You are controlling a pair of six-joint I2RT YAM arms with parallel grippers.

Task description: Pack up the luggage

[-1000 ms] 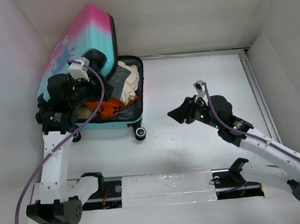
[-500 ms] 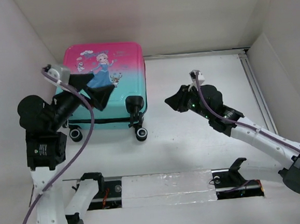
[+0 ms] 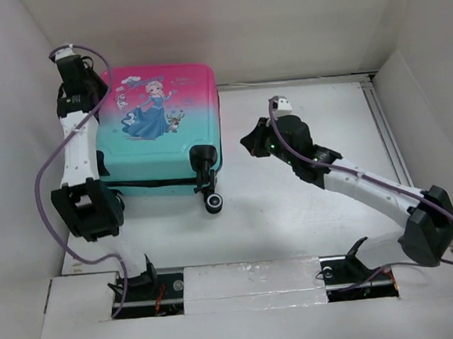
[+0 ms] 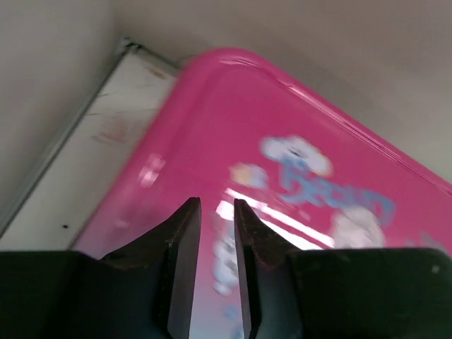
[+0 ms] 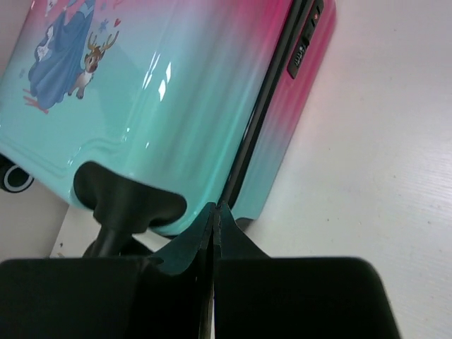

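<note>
The luggage (image 3: 161, 135) lies flat and closed at the back left, princess print facing up, its pink end toward the back wall. My left gripper (image 3: 97, 92) hovers over its far-left pink corner (image 4: 296, 127). In the left wrist view the left gripper (image 4: 216, 202) shows a narrow gap between its jaws with nothing in it. My right gripper (image 3: 246, 143) is just right of the case, near the turquoise end. In the right wrist view the right gripper (image 5: 215, 206) is shut and empty, its tips pointing at the black zipper seam (image 5: 272, 92) on the luggage (image 5: 176, 92).
Two black wheels (image 3: 213, 203) (image 3: 113, 202) stick out at the case's near end, and one wheel housing (image 5: 120, 201) sits close to my right fingertips. A lock (image 5: 300, 53) sits on the seam. White walls close in at the left and back. A rail (image 3: 384, 126) runs along the right.
The lid, raised over clothes a second ago, is now down. My left arm swung to the case's far-left corner, its jaws narrowing. My right gripper shut and moved closer to the case.
</note>
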